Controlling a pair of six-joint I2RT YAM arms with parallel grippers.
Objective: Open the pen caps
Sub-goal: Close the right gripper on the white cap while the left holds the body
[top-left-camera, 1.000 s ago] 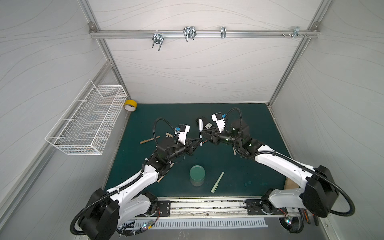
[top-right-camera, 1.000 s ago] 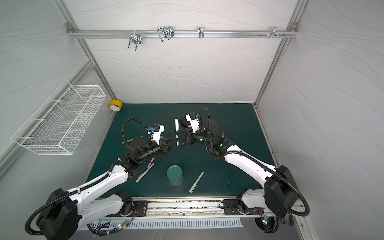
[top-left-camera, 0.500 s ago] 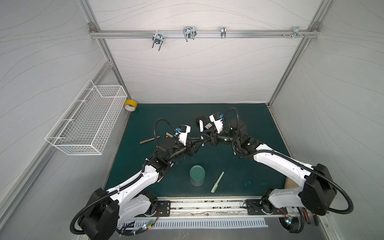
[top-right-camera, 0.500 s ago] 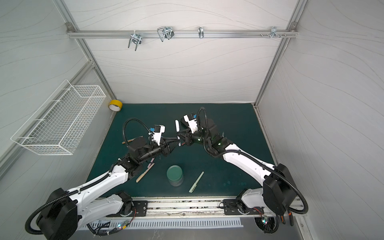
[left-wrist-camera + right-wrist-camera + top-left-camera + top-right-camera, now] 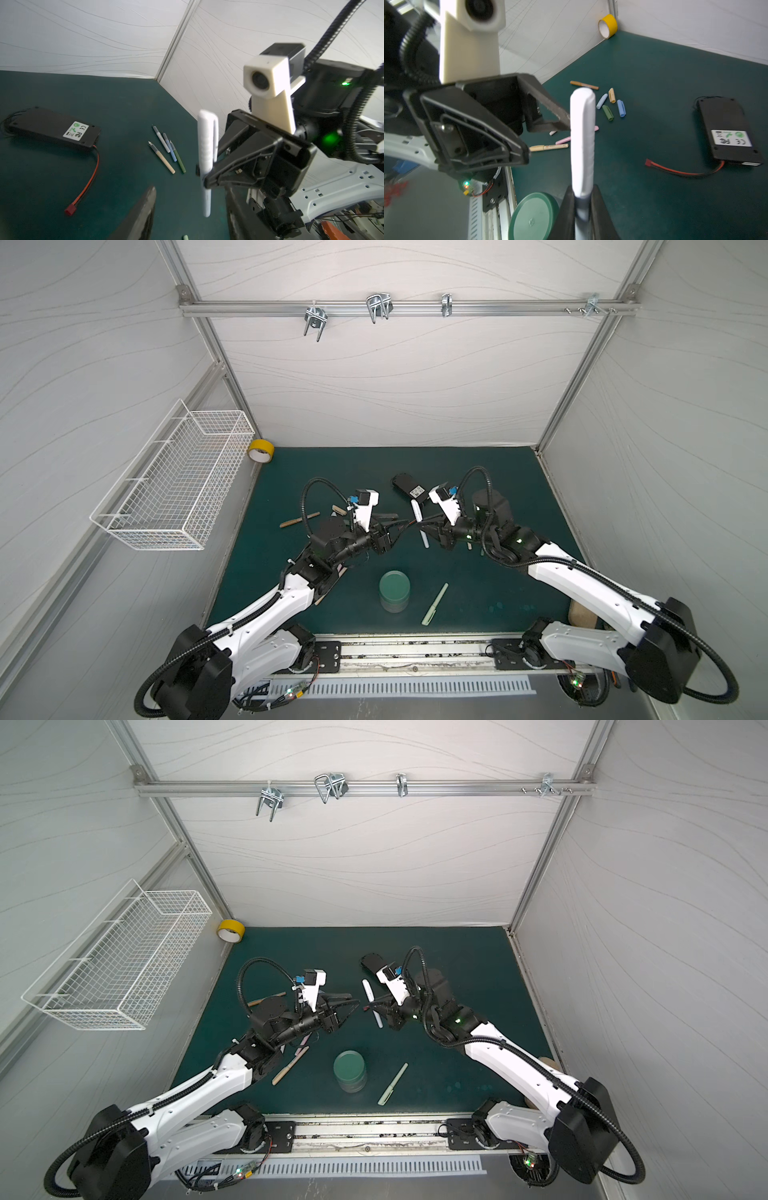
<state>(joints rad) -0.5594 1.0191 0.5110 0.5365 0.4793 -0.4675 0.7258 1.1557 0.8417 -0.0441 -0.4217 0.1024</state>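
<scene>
Near the middle of the table (image 5: 478,472) the right hand (image 5: 582,199) clamps a white pen (image 5: 581,212) upright, its cap (image 5: 582,135) still on, pointing up. The left hand (image 5: 190,193) sits at nine o'clock of it in both top views — fingers parted, empty — just beside the cap.

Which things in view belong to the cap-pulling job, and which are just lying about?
Job: white pen, loose caps, uncapped pens, pale green pen.
Lying about: black battery pack, yellow tape roll, round green container, wire basket.
</scene>
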